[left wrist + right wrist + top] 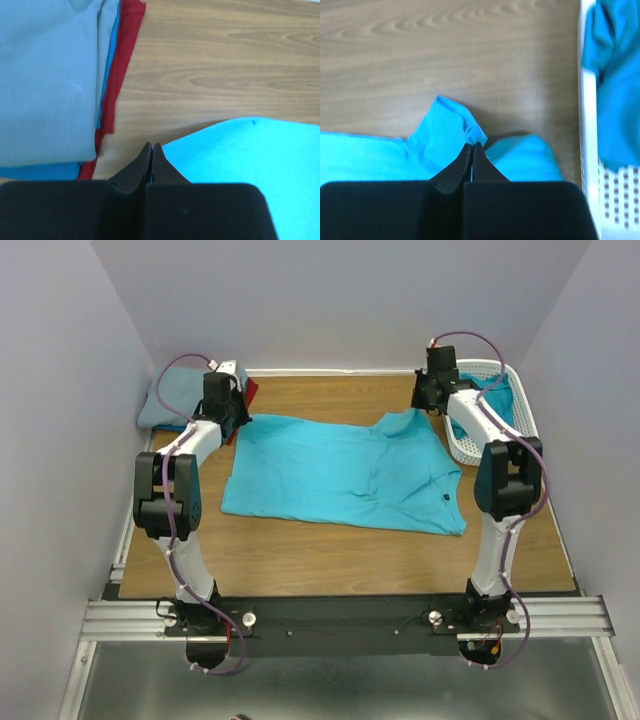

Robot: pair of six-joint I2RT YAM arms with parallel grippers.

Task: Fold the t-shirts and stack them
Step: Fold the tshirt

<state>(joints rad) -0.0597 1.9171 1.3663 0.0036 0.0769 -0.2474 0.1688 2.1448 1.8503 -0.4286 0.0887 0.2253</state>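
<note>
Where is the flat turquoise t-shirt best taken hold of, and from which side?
Probably at its far edge, one corner per tool, coming down from above: the turquoise t-shirt lies spread flat, so only a thin edge can be pinched. The right tool pinches a bunch of that edge; the left tool sits at the other corner.

Turquoise t-shirt [340, 475] – soft matt cloth; table [300, 550] – smooth wood grain; basket [470, 445] – white plastic lattice.
</note>
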